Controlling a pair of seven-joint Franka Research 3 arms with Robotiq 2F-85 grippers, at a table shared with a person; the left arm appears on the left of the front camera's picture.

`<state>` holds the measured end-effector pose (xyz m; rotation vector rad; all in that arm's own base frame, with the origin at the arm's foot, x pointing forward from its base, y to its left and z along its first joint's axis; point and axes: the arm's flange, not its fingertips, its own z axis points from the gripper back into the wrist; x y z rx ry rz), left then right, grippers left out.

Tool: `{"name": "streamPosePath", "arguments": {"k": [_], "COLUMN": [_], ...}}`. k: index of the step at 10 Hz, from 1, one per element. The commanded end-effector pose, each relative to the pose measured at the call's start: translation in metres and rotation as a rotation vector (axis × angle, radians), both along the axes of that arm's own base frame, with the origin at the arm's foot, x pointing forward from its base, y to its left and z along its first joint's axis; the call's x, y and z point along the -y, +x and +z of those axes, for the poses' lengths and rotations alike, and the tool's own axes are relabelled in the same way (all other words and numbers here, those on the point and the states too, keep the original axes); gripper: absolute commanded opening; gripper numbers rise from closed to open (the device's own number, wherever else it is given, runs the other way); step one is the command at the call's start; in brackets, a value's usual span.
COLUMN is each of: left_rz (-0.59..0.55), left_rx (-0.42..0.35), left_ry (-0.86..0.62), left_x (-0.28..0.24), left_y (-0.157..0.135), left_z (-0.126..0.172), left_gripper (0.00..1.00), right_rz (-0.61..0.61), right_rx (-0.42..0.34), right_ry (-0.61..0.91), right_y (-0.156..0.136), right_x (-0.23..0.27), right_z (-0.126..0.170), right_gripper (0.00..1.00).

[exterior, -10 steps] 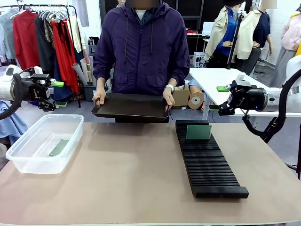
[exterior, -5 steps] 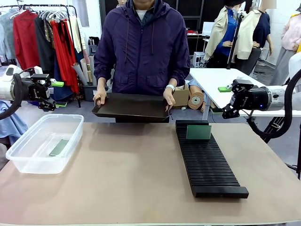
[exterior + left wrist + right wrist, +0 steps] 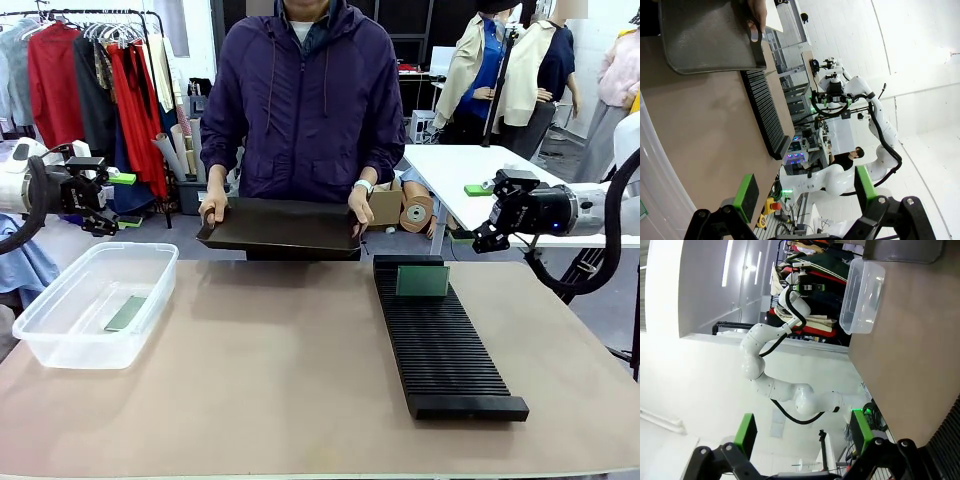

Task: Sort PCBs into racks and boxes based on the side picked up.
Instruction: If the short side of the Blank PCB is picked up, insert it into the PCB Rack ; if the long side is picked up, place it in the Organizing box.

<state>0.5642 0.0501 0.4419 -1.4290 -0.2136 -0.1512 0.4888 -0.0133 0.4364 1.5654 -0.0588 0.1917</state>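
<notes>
Two boards sorted so far, by the look of it. At the far end of the black slotted rack (image 3: 440, 335), toward the right edge of the surface (image 3: 280, 380), one green PCB (image 3: 422, 281) standing upright in a slot; in the clear plastic tub (image 3: 95, 305) near the left edge, a second PCB (image 3: 126, 313) lying flat on the bottom. Nearly every rack slot bare, tub otherwise bare — judged an early stage, with most of the sorting left. Middle of the surface bare, nothing there to pick up. Beyond the far edge, a shallow black tray (image 3: 283, 228) held level in the person's two hands (image 3: 212, 208); its upper face is in view and looks empty.

Both arms parked high and outboard, off the surface. Left gripper (image 3: 98, 205) by the left edge, fingers spread and holding nothing; right gripper (image 3: 492, 215) past the far right corner, fingers likewise spread and holding nothing.

Left wrist view: green pads (image 3: 746, 197) wide apart, and beyond them the tray's inside with a hand at its handle, plus the rack (image 3: 765, 112) from its long side. Right wrist view: pads (image 3: 745, 432) apart too, the tub (image 3: 862, 295) seen across the bare surface, the left arm behind it.
</notes>
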Motion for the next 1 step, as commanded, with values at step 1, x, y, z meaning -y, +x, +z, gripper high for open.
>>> {"name": "streamPosePath", "arguments": {"k": [1], "left_rz": [0.003], "left_rx": [0.005], "left_ry": [0.002], "left_x": [-0.0011], "left_y": [0.0001], "left_z": [0.0021], "left_gripper": [1.00], "right_rz": [-0.007], "right_rx": [0.003], "right_ry": [-0.009], "right_y": [0.0001], "right_x": [-0.0010], "right_z": [0.0011], "right_gripper": [1.00]}}
